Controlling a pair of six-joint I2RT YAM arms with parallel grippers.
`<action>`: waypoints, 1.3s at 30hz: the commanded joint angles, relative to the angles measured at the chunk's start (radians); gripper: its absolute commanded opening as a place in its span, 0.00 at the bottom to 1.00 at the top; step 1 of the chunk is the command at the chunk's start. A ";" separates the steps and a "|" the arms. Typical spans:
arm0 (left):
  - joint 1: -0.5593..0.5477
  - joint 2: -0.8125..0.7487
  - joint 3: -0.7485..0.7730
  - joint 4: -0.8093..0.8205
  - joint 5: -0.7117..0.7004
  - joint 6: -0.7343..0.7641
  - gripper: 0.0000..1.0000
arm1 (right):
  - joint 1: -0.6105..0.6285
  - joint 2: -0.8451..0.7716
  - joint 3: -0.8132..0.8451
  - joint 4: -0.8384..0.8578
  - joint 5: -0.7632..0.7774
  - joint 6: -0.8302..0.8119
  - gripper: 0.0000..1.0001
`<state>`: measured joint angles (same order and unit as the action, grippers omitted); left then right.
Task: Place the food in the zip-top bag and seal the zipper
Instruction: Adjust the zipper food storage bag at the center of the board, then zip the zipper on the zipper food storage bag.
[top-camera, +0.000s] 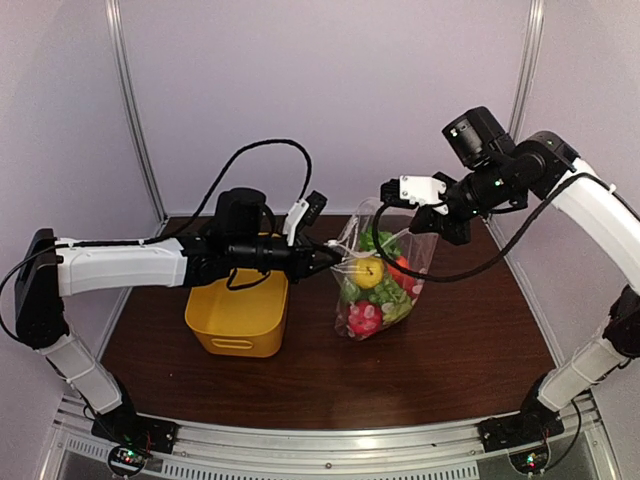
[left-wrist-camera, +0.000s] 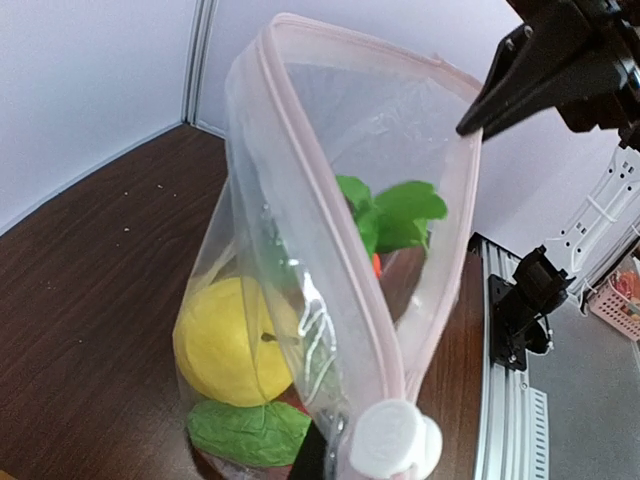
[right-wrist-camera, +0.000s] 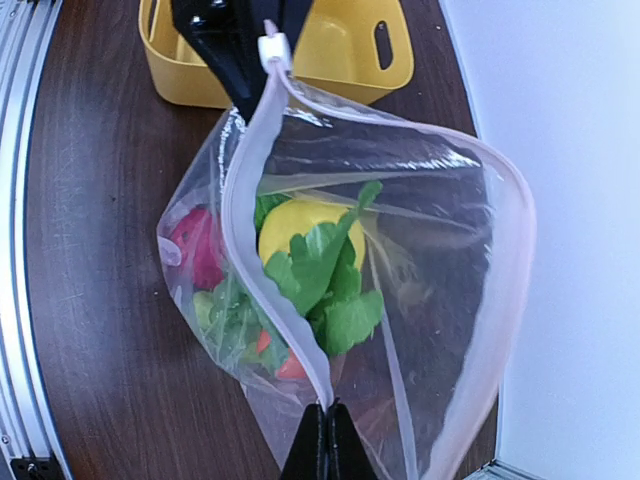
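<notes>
Top external view has the food (top-camera: 368, 272) already in the bag (top-camera: 405, 262), which hangs beside the basket (top-camera: 240, 320) (I see nothing in it). Left pincer (top-camera: 336, 262) pinches the rim by the slider (left-wrist-camera: 392, 440), and right pincer (right-wrist-camera: 322, 452) is pressed on the far end. The zipper (right-wrist-camera: 228, 210) gapes, so I judge only sealing is left.

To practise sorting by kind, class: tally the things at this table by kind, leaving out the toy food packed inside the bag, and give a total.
robot arms: 2, the left arm and the right arm
yellow basket: 1
zip-top bag: 1
white zipper slider: 1
Total: 5
</notes>
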<state>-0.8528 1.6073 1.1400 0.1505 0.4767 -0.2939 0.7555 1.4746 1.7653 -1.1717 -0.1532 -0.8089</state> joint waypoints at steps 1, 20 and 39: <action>0.014 -0.012 -0.005 0.007 -0.008 0.007 0.00 | -0.098 -0.050 0.060 -0.004 -0.137 0.008 0.00; 0.015 -0.048 0.006 0.106 0.011 -0.025 0.00 | -0.164 -0.003 0.092 0.091 -0.423 0.120 0.42; 0.015 -0.043 -0.034 0.217 0.080 -0.048 0.00 | -0.019 0.200 0.115 0.331 -0.540 0.208 0.48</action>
<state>-0.8452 1.5734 1.1175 0.2707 0.5163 -0.3489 0.7231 1.6592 1.8713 -0.9058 -0.6373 -0.6243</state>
